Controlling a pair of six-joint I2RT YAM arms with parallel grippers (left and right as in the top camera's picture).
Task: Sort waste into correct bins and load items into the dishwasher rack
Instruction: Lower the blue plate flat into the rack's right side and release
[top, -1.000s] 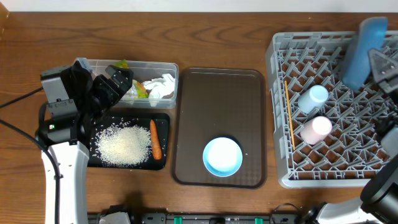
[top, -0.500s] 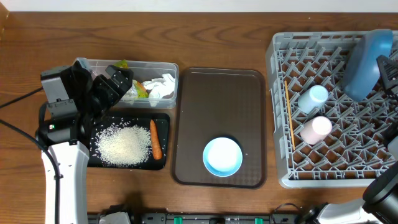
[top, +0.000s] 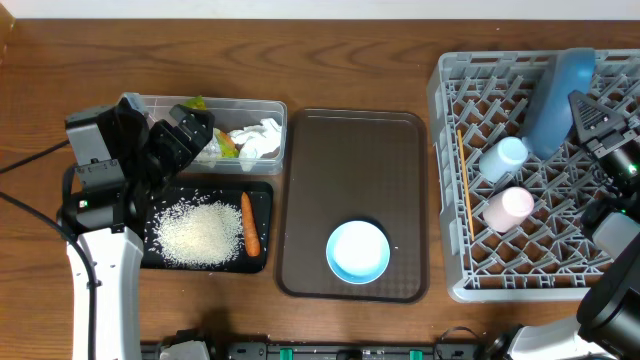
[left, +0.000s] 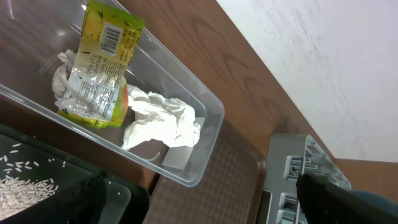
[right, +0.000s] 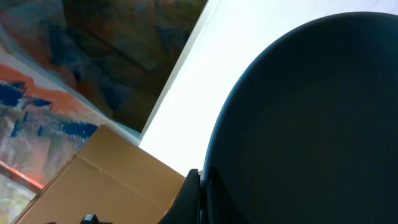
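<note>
Blue plate hangs tilted on edge over the rack's far side, pinched by the clenched right hand; released askew, it could topple onto the pale blue cup.

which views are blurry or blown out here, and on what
Overhead: evenly lit and sharp, except the blue plate, soft and smeared over the rack. Left wrist: wrapper and tissue crisp, the dark fingers at the bottom corners out of focus, wall bright. Right wrist: the plate fills the right half of the frame as a dark, featureless mass against a blown-out white background.
</note>
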